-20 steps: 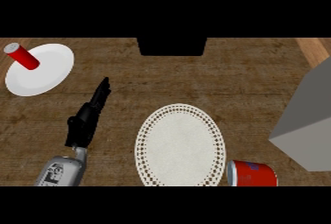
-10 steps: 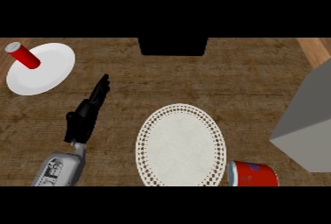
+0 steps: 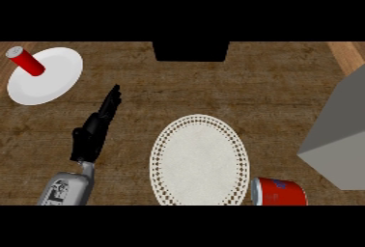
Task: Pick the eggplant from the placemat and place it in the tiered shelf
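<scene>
**Left hand barely shifted; no eggplant to be seen**

Since the earlier frames almost nothing had moved: the left hand [image 3: 95, 130] lay at the same slant over the counter, left of the placemat, and every object sat where it had been.

In the head view, the left hand stretched away from the near left edge, its fingers straight and together, pointing toward the far side, and it had hold of nothing. The right hand did not show at all. The white lace-edged placemat [image 3: 200, 161] lay near the middle with no eggplant on it, and no eggplant was visible anywhere else. A white plate [image 3: 53, 79] sat at the far left with a red bottle [image 3: 25, 61] at its far-left rim. A red can lay on its side just right of the placemat's near edge. The grey shelf [image 3: 341, 140] rose at the right.

With so little change, the pick seemed not yet begun, and the eggplant's whereabouts could not be told.
</scene>
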### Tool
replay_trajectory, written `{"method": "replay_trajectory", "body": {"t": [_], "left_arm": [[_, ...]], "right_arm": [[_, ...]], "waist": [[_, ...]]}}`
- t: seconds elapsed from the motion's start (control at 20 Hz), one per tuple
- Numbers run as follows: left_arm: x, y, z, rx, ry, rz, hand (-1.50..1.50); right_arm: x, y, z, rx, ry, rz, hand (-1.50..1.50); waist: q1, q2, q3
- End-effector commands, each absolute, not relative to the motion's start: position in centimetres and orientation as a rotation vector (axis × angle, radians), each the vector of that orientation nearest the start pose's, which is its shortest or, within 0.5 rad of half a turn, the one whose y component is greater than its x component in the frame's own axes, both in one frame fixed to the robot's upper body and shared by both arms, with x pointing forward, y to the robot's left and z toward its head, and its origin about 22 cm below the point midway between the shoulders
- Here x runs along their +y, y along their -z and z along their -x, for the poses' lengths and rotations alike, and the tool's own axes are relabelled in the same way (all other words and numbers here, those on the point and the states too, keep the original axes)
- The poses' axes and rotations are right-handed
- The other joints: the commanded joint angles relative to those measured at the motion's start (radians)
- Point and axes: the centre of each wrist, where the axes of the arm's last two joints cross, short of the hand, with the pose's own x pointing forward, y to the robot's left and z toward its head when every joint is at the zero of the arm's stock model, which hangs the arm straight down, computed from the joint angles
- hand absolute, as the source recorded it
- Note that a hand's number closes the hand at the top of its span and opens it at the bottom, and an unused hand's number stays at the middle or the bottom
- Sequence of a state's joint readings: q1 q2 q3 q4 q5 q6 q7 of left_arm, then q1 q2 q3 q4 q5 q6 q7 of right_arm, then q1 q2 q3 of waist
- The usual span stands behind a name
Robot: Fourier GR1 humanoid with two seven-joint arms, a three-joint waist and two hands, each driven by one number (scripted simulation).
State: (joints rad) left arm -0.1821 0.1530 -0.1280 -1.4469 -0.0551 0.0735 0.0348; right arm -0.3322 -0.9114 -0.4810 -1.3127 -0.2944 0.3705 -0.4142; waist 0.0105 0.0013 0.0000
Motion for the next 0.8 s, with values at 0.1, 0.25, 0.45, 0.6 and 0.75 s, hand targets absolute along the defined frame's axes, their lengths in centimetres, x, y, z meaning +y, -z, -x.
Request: {"method": "replay_trajectory", "body": {"t": [0.1,0.25,0.45,0.6,0.75], "left_arm": [[22.0,-1.8,-27.1,-1.589,0.272,-0.106,0.0],[22.5,-1.3,-28.0,-1.585,0.268,-0.088,0.0],[21.8,-1.1,-27.9,-1.584,0.252,-0.094,0.0],[21.8,-2.2,-29.3,-1.594,0.265,-0.09,0.0],[21.0,-2.8,-28.6,-1.594,0.276,-0.105,0.0]], "right_arm": [[-50.2,-24.5,-28.5,-2.208,-0.444,0.443,1.5],[-50.9,-25.6,-27.2,-2.072,-0.488,0.855,1.5],[-51.6,-22.8,-28.8,-2.005,-0.416,0.858,-1.5],[-53.8,-21.4,-29.2,-2.011,-0.365,0.807,-1.5],[-54.6,-23.3,-28.1,-2.014,-0.323,0.71,-1.5]], "waist": [[0.002,0.0,0.0],[0.008,0.006,0.0],[0.005,0.002,0.0],[0.008,0.005,0.001],[-0.002,0.0,0.0]]}}
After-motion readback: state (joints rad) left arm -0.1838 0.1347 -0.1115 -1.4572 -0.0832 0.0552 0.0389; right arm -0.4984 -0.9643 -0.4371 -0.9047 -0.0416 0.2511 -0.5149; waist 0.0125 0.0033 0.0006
